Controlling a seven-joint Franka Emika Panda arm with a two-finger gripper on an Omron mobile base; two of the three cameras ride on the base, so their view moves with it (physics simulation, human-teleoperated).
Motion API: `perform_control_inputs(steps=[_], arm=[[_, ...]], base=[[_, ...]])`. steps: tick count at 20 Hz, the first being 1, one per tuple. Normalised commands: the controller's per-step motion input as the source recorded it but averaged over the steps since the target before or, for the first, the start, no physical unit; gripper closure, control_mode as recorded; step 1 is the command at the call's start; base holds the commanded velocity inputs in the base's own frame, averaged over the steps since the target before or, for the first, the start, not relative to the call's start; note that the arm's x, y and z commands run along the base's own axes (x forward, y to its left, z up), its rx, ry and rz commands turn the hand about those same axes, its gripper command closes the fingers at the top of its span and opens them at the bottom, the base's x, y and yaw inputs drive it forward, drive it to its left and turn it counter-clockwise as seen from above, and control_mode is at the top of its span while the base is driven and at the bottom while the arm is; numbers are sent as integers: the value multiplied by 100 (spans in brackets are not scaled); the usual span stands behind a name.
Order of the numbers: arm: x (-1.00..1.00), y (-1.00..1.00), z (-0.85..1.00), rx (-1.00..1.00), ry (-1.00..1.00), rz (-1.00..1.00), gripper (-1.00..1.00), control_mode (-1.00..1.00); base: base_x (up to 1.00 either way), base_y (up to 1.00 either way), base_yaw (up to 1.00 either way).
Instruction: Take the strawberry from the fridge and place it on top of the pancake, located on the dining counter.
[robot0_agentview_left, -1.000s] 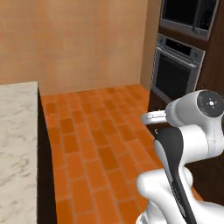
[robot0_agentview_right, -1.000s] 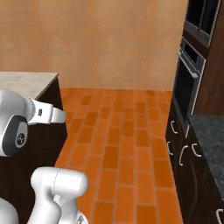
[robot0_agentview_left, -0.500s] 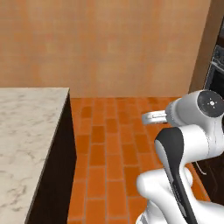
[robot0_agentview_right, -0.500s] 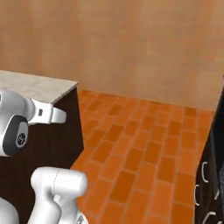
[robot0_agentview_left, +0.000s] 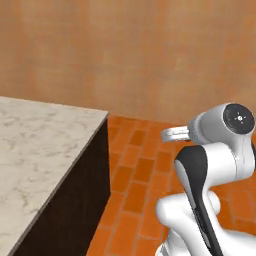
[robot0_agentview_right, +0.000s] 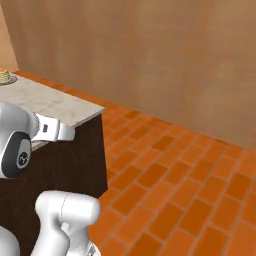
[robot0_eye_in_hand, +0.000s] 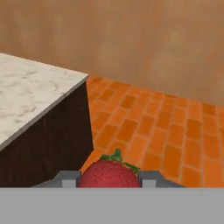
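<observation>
- The beige marble counter (robot0_agentview_left: 35, 150) on its dark wood base is seen over orange brick floor (robot0_agentview_right: 190, 170), tan wall (robot0_agentview_left: 150, 50) behind.
- The pancake (robot0_agentview_right: 4, 77) is spotted on the counter's far end.
- The strawberry (robot0_eye_in_hand: 109, 174) is gripped between the fingers (robot0_eye_in_hand: 151, 177).
- No writing can be read.

I find nothing to read here: no words, labels, brands or numbers on the table (robot0_agentview_left: 35, 145), the brick floor (robot0_agentview_right: 190, 170) or the wall (robot0_agentview_left: 130, 50). The pancake (robot0_agentview_right: 4, 76) is perhaps too small to judge.
</observation>
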Motion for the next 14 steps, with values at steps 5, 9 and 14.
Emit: perform_control_inputs(steps=[5,9,14], arm=[[0,0,0,0,0,0,100,100],[0,0,0,0,0,0,100,100],[0,0,0,0,0,0,100,100]], base=[[71,-99,43],[84,-94,43],[84,-92,44]])
